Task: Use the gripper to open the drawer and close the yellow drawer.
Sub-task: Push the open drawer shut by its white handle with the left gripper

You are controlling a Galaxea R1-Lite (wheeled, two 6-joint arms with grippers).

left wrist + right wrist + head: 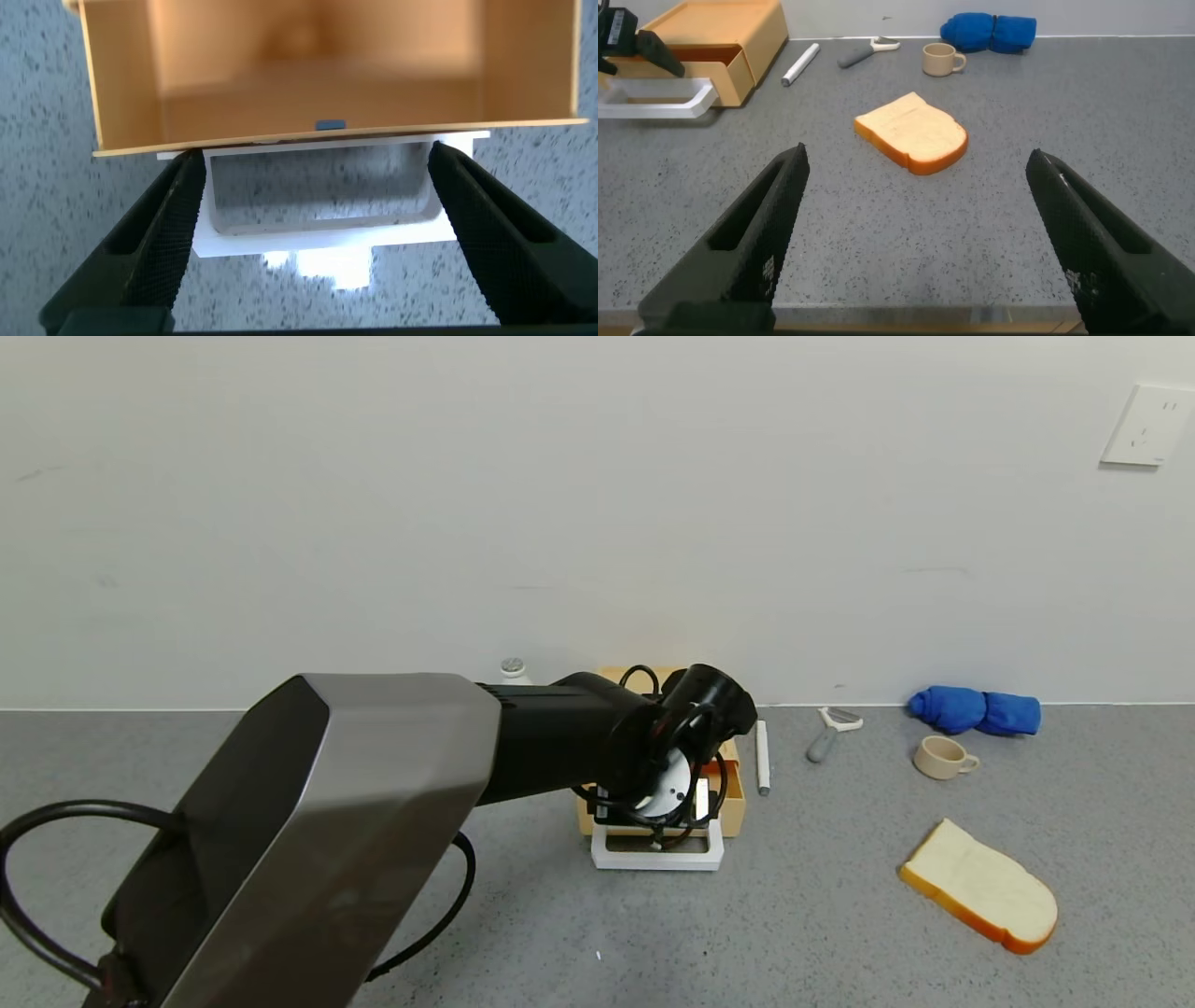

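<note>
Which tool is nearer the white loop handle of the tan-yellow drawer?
Left. The left tool straddles the white loop handle, open. The right tool hangs open on the near side of the pale bread slice, well clear.

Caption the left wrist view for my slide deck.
Left gripper, open, straddles the white handle of the pulled-out yellow drawer.

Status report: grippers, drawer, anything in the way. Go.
Left gripper open, fingers either side of the white handle. Drawer pulled out, tray empty. Right gripper open, idle over the counter, near the bread slice. Nothing blocking the drawer.
</note>
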